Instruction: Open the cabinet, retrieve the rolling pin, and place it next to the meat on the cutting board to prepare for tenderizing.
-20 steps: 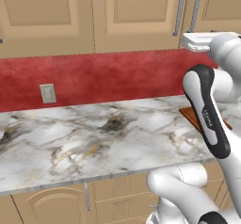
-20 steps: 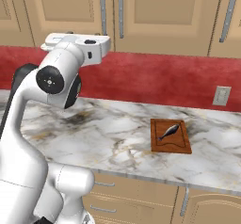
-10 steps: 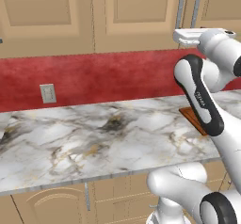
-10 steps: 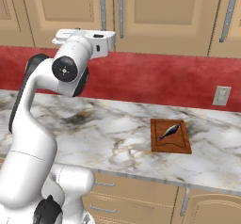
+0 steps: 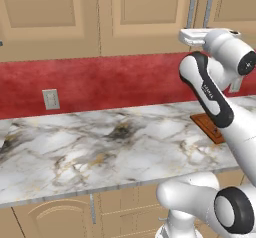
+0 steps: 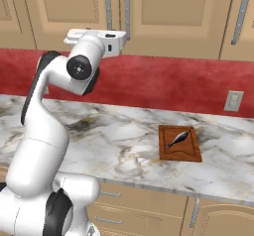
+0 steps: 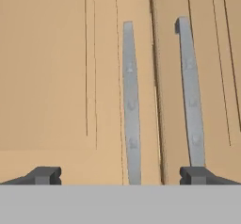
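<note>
Tan wood wall cabinet (image 6: 149, 17), two recessed-panel doors, both shut; mounted above the red backsplash (image 6: 163, 81) and the marble counter (image 6: 114, 141).

Left door handle (image 7: 131, 100): long silver bar, vertical, just left of the centre seam. Right door handle (image 7: 190, 91): matching bar, just right of the seam. Both stiff metal, likely smooth and a little slick; best taken across the shaft near its lower half, jaws straddling one bar only, then pulled outward along the hinge arc. Doors judged light, swinging freely.

Gripper (image 7: 120, 176): raised level with the handles' lower ends, facing the cabinet, jaws spread to full width, holding nothing, not touching either bar. Left bar sits between the fingertips (image 7: 44, 175); right bar lines up with the right tip.

Cutting board (image 6: 179, 143): reddish-brown, flat on the counter, below the cabinet and off to its right. Meat (image 6: 177, 139): small grey and dark fish lying on the board.

Rolling pin: presumably behind the closed doors. Rigid wood, expected to roll; grasp mid-barrel.

Stage: opening not yet begun.
</note>
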